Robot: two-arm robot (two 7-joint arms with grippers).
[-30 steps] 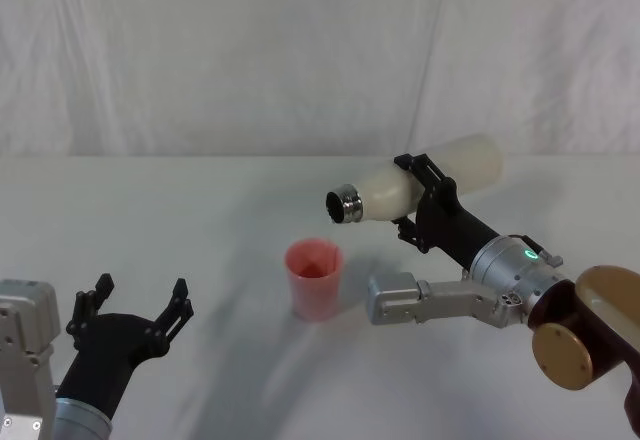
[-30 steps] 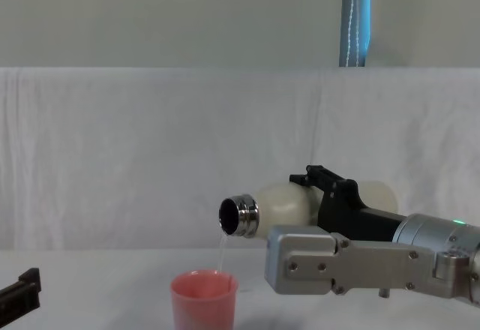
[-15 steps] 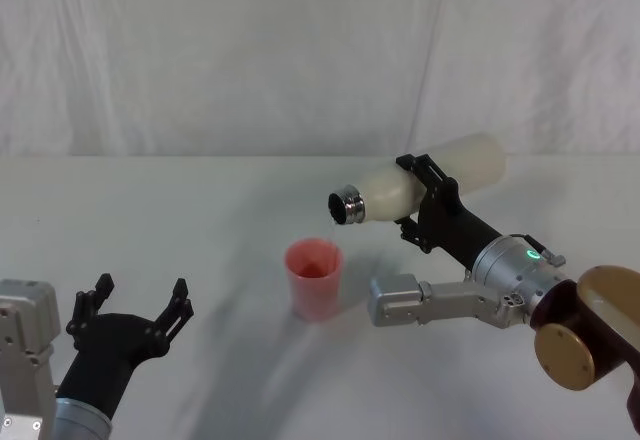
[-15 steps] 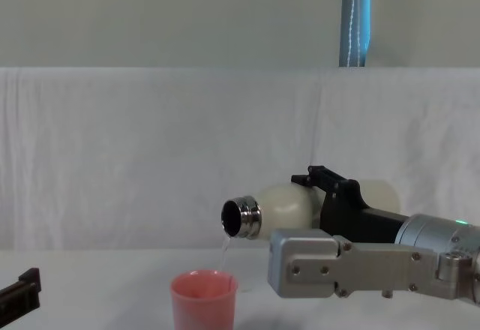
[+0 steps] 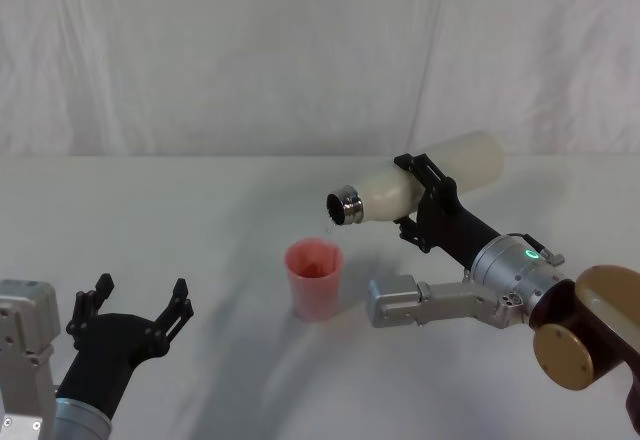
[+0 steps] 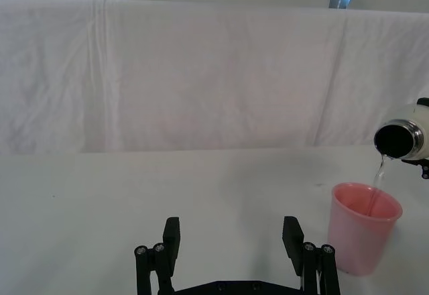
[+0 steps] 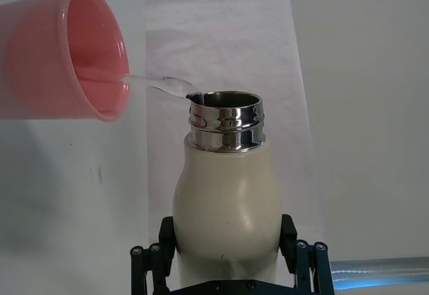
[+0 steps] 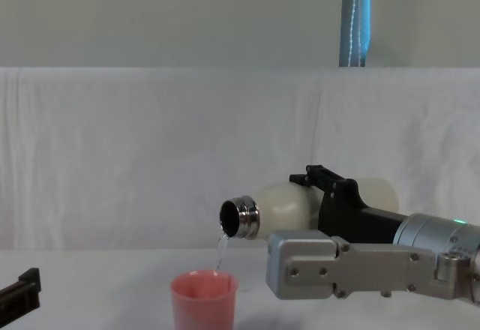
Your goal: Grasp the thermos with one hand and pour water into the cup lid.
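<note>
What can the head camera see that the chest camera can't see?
Only the head view looks down at the left gripper, open and idle near the table's left front, and into the cup lid's mouth. The chest view shows more clearly the thin stream of water falling from the steel neck, and, unlike the head view, a blue pole behind the cloth. Both show the right gripper holding the thermos tipped above the pink cup lid.

Robot test setup, lab-like. Table (image 5: 150, 220) draped in plain white cloth; wrinkled white cloth backdrop (image 8: 150, 157) hung behind, pale wall above it. Blue vertical pole (image 8: 354, 16) rising behind backdrop. No household furnishings; staged, bare work surface
</note>
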